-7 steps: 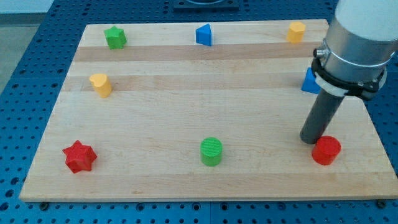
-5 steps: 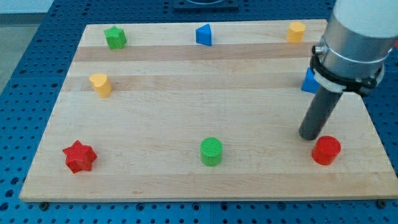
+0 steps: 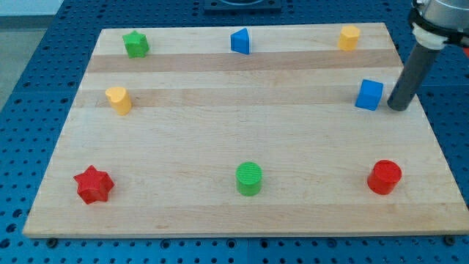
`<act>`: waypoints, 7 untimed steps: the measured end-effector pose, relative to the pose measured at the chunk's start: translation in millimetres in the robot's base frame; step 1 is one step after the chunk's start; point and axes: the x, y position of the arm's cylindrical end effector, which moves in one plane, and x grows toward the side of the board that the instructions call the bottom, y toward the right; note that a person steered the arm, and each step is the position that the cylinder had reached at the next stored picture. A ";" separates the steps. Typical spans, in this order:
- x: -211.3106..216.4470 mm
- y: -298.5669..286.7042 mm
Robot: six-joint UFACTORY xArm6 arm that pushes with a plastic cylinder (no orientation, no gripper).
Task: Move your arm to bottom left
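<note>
My tip rests on the wooden board at the view's right edge, just right of the blue cube and close to it. The red cylinder sits well below the tip. The green cylinder is at the bottom middle. The red star lies at the bottom left, far from the tip.
A yellow block sits at the left. A green star-like block is at the top left, a blue triangular block at the top middle, a yellow block at the top right. Blue pegboard surrounds the board.
The rod has moved up and to the right, from beside the red cylinder to the right of the blue cube. The blocks have not moved.
</note>
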 end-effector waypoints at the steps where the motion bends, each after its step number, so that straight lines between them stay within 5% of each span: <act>1: -9.8 -29.9; 4: -9.9 -172.3; 7: 23.5 -235.5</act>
